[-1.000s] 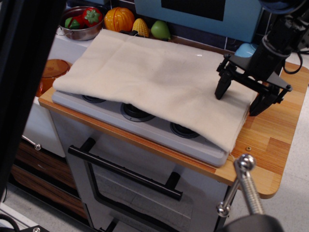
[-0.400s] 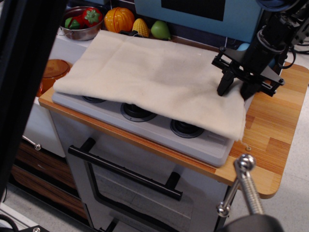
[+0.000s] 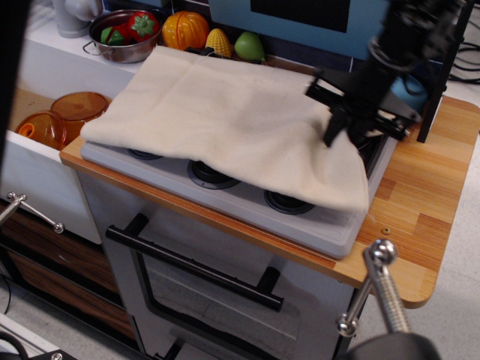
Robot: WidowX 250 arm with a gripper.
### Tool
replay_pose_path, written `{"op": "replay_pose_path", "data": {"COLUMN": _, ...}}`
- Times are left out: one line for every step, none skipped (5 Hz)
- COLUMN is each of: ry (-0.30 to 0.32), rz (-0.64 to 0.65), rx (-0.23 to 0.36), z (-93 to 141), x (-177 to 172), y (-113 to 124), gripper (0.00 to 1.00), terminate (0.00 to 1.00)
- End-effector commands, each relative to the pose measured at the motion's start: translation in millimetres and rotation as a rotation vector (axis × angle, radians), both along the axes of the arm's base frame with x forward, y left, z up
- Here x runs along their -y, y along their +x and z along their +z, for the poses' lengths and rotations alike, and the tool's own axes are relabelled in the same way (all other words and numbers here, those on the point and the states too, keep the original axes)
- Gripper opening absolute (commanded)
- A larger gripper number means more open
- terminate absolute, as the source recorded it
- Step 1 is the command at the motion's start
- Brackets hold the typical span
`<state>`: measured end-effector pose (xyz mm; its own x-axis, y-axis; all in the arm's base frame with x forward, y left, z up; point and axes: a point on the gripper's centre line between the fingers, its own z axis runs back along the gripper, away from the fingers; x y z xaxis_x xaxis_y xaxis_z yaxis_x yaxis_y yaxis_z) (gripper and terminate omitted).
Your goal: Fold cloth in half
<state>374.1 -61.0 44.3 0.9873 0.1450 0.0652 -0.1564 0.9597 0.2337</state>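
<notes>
The cloth [image 3: 225, 112] is a cream sheet spread over the grey toy stovetop [image 3: 322, 225], covering most of it. My gripper [image 3: 343, 135] is at the cloth's right edge and is shut on it. That edge is raised off the stove and drawn leftward, so it curls up under the fingers. The stove's right rear corner [image 3: 375, 150] is uncovered. The front right corner of the cloth hangs loose over the stove's front right corner.
Behind the cloth are a metal bowl [image 3: 124, 34] of toy vegetables, an orange pumpkin [image 3: 185, 30], corn [image 3: 218, 43] and a green pear [image 3: 250, 46]. Orange dishes [image 3: 75, 105] lie in the sink at left. A black post [image 3: 435, 75] stands on the wooden counter [image 3: 427, 195]. A metal clamp [image 3: 382, 285] is in front.
The gripper has shut on the cloth's right edge, lifted it and carried it left, baring the stove's right side. The dark bar at the left of the view has mostly gone.
</notes>
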Motion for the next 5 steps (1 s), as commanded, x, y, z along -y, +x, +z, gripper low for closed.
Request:
{"op": "replay_pose_path", "data": {"ry": -0.098, "rz": -0.044, "rx": 0.170, "z": 84, "x": -31, "y": -1, "gripper": 0.00, "terminate": 0.00}}
{"op": "replay_pose_path", "data": {"ry": -0.132, "rz": -0.092, "rx": 0.170, "z": 94, "x": -65, "y": -8, "gripper": 0.00, "terminate": 0.00}}
{"op": "replay_pose_path", "data": {"ry": -0.110, "rz": -0.164, "rx": 0.200, "z": 96, "x": -109, "y": -12, "gripper": 0.00, "terminate": 0.00}}
{"op": "replay_pose_path", "data": {"ry": -0.073, "rz": -0.227, "rx": 0.221, "z": 92, "x": -147, "y": -13, "gripper": 0.00, "terminate": 0.00}}
{"op": "replay_pose_path", "data": {"ry": 0.027, "rz": -0.273, "rx": 0.187, "z": 77, "x": -194, "y": -8, "gripper": 0.00, "terminate": 1.00}}
